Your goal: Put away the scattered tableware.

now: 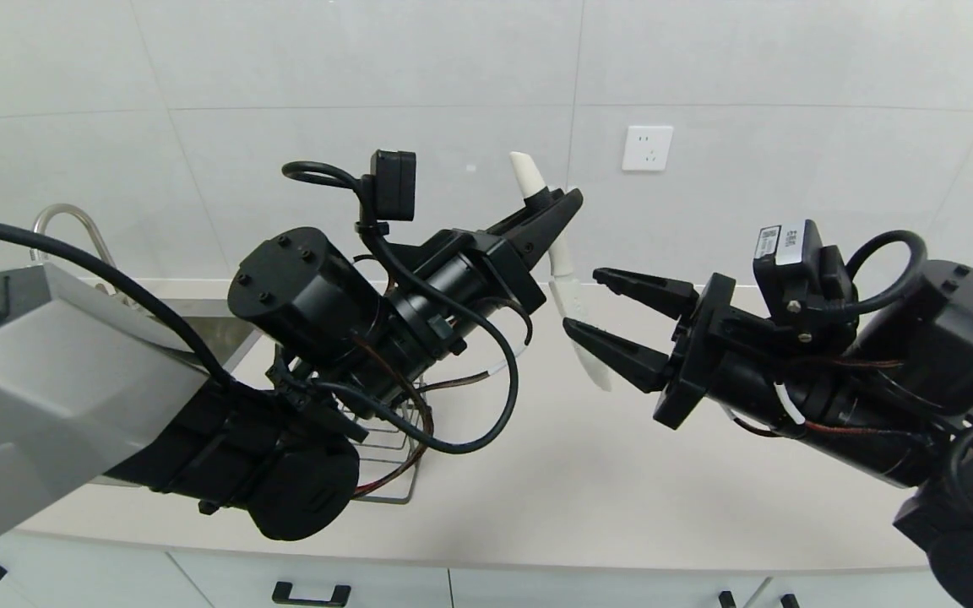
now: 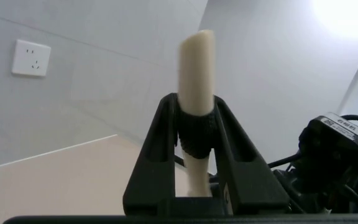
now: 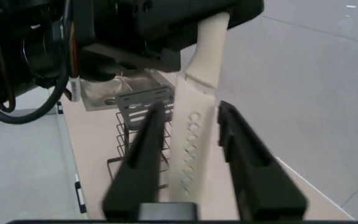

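Mid-handover, it seems: the left gripper (image 1: 556, 205) clamps the white utensil (image 1: 569, 283) by its handle, aloft over the worktop (image 1: 588, 481) near its back edge; the right gripper (image 1: 584, 301) gapes around the blade as it lets go

Two black robot arms raised, their grippers meeting in the middle.
The left arm (image 1: 343, 304) angles upward and toward the robot's right. The left gripper (image 1: 552, 211) is clamped on the handle of a white knife, which hangs down from it. The right arm (image 1: 833, 371) lies roughly level and points left. The right gripper (image 1: 589, 302) has its fingers spread apart, one on either side of the knife's blade.
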Controlling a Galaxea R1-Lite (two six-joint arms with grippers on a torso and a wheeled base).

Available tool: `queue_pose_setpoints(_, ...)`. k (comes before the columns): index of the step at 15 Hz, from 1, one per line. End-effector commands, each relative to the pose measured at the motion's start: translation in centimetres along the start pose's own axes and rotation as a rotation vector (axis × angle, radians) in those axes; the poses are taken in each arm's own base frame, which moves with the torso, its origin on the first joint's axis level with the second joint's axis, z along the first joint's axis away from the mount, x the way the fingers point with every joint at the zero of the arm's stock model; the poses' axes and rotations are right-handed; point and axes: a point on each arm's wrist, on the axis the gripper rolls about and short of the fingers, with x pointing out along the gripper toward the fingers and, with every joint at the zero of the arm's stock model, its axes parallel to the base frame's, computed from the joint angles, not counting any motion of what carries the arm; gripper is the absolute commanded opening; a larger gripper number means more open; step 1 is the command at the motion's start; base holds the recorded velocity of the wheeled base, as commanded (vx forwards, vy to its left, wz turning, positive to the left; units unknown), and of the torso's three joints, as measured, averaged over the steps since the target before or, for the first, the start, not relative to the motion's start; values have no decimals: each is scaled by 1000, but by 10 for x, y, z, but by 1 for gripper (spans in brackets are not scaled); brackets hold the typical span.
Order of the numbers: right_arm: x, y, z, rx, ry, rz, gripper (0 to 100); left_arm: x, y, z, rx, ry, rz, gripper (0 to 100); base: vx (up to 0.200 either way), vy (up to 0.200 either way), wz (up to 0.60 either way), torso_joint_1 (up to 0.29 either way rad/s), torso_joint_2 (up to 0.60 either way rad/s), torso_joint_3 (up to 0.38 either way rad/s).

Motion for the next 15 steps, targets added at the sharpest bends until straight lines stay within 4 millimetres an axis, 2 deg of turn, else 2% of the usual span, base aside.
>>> queue_pose_setpoints(1, 0, 1, -4, 6, 16, 4, 100, -1, 1, 4, 22, -8, 2, 0, 0, 0, 0, 0, 0, 0)
queue_pose_setpoints(2, -5, 3, -3, 6, 19, 1, 100, -2, 4, 6, 52, -10, 11, 0, 0, 0, 0, 0, 0, 0)
queue_pose_setpoints(3, -23, 5, 3, 2, 23, -17, 100, -5, 10, 10, 89, -18, 31, 0, 0, 0, 0, 0, 0, 0)
queue_pose_setpoints(6, -92, 10, 21, -23, 26, -136, 100, -16, 17, 39, 194, -67, 72, 0, 0, 0, 0, 0, 0, 0)
queue_pose_setpoints(7, -121, 12, 26, -46, 26, -215, 0, -24, 19, 49, 224, -78, 94, 0, 0, 0, 0, 0, 0, 0)
queue_pose_setpoints(8, -147, 17, 28, -65, 26, -291, 0, -30, 19, 56, 239, -82, 106, 0, 0, 0, 0, 0, 0, 0)
queue_pose_setpoints(9, -162, 23, 30, -81, 18, -331, 0, -33, 17, 61, 249, -91, 108, 0, 0, 0, 0, 0, 0, 0)
queue_pose_setpoints(11, -199, 43, 48, -177, -66, -450, 0, -41, 7, 72, 258, -103, 105, 0, 0, 0, 0, 0, 0, 0)
queue_pose_setpoints(13, -223, 65, 60, -254, -123, -523, 0, -51, 3, 71, 288, -71, 122, 0, 0, 0, 0, 0, 0, 0)
queue_pose_setpoints(15, -240, 87, 63, -297, -161, -556, 0, -61, 1, 72, 336, -50, 140, 0, 0, 0, 0, 0, 0, 0)
